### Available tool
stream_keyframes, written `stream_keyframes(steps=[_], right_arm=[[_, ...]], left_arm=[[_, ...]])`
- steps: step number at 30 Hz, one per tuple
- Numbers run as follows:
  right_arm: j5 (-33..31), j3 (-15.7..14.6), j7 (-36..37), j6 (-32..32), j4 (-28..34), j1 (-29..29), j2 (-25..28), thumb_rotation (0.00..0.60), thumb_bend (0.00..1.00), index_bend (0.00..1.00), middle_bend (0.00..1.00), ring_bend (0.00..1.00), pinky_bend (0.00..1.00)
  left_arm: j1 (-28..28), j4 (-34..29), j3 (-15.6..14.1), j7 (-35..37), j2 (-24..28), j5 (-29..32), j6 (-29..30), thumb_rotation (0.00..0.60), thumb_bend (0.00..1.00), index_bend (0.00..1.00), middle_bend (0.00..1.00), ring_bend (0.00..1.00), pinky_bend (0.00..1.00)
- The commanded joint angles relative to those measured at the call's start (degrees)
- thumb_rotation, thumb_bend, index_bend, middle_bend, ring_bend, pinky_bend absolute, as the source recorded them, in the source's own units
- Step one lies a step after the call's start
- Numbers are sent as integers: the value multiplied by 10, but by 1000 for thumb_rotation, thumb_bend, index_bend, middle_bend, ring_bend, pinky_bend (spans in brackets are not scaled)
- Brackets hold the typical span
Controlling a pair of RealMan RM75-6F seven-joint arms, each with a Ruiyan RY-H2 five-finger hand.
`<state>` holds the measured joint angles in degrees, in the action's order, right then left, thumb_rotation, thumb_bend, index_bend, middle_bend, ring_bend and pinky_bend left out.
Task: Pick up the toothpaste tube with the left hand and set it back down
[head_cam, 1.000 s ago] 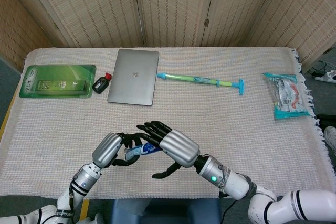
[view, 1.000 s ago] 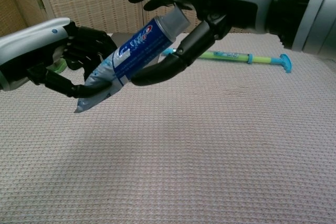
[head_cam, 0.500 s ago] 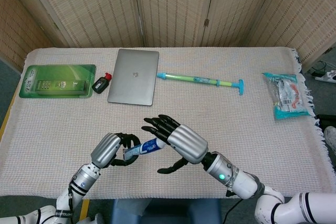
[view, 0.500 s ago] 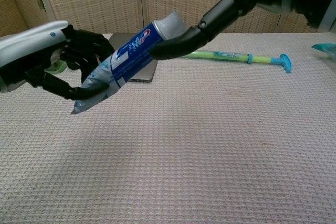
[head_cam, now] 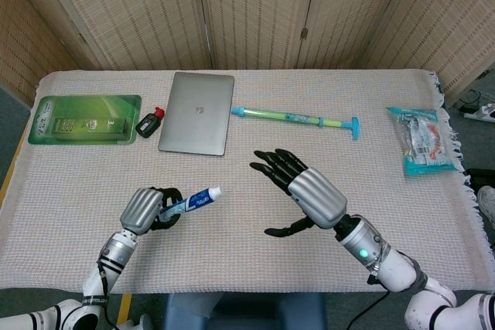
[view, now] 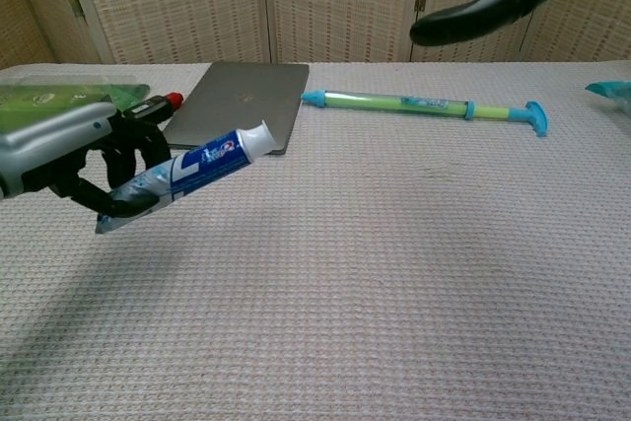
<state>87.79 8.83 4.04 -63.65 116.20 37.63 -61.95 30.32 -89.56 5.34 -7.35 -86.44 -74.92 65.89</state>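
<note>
1. Since the earlier frames, the right hand (head_cam: 309, 191) has been drawn away to the right, its fingers spread and empty, well apart from the toothpaste tube (head_cam: 192, 202).
2. The tube is gripped at its crimped end by the curled fingers of the left hand (head_cam: 145, 210), held above the worktop (view: 394, 273).
3. Its long axis is tilted, cap up and rightward; lowering remains to be done.
</note>
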Motion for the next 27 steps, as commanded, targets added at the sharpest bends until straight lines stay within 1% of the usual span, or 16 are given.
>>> stream_keyframes(steps=[1, 3, 4, 5, 6, 8, 9, 13, 15, 17, 21, 22, 23, 24, 25, 27], right_arm=[[7, -9, 9, -5, -5, -10, 10, 398, 153, 0, 0, 0, 0], [8, -13, 15, -8, -9, -16, 16, 398, 153, 0, 0, 0, 0], [9, -15, 17, -11, -12, -21, 20, 399, 153, 0, 0, 0, 0], [9, -16, 18, -14, -14, -24, 23, 399, 153, 0, 0, 0, 0], [10, -18, 19, -17, -16, -28, 25, 399, 152, 0, 0, 0, 0], [12, -21, 22, -26, -20, -37, 30, 398, 152, 0, 0, 0, 0], [15, -23, 25, -33, -22, -43, 33, 397, 152, 0, 0, 0, 0], [15, -30, 27, -44, -29, -57, 40, 398, 152, 0, 0, 0, 0], [17, -38, 27, -54, -35, -71, 47, 397, 153, 0, 0, 0, 0], [20, -45, 25, -64, -42, -83, 51, 395, 153, 0, 0, 0, 0], [26, -56, 12, -111, -60, -121, 50, 395, 152, 0, 0, 0, 0], [26, -59, 8, -122, -65, -131, 48, 419, 152, 0, 0, 0, 0], [26, -62, 3, -134, -71, -141, 46, 491, 152, 0, 0, 0, 0], [26, -65, -8, -150, -81, -155, 43, 532, 152, 0, 0, 0, 0], [25, -69, -17, -159, -88, -164, 40, 590, 152, 0, 0, 0, 0], [21, -77, -33, -175, -100, -185, 36, 600, 153, 0, 0, 0, 0]], left_arm=[[-1, 37, 19, -86, -27, 91, -26, 600, 732, 744, 809, 681, 534], [-1, 41, 23, -116, -33, 117, -23, 600, 730, 686, 771, 649, 533], [-1, 43, 25, -138, -36, 134, -21, 600, 728, 635, 743, 623, 530], [-1, 42, 26, -155, -38, 149, -19, 600, 726, 548, 692, 576, 520], [-1, 40, 27, -172, -39, 164, -19, 600, 725, 495, 656, 545, 511], [1, 30, 31, -200, -39, 193, -18, 600, 724, 355, 543, 446, 475], [1, 23, 33, -209, -39, 206, -18, 600, 724, 313, 506, 414, 461], [0, 6, 35, -211, -33, 221, -19, 600, 709, 109, 320, 252, 345], [-7, -12, 33, -196, -22, 210, -15, 600, 659, 24, 235, 182, 287], [-14, -22, 31, -175, -11, 192, -8, 600, 601, 0, 188, 142, 246], [-41, -45, 24, -116, 28, 135, 26, 600, 563, 2, 182, 136, 204], [-47, -49, 21, -104, 37, 122, 32, 600, 562, 11, 182, 139, 191], [-54, -52, 19, -92, 47, 108, 42, 600, 561, 21, 182, 143, 182], [-64, -54, 16, -77, 60, 92, 58, 600, 561, 33, 182, 147, 175], [-72, -54, 14, -69, 69, 79, 71, 600, 561, 43, 184, 153, 165], [-90, -48, 4, -57, 92, 48, 100, 600, 559, 52, 186, 159, 143]])
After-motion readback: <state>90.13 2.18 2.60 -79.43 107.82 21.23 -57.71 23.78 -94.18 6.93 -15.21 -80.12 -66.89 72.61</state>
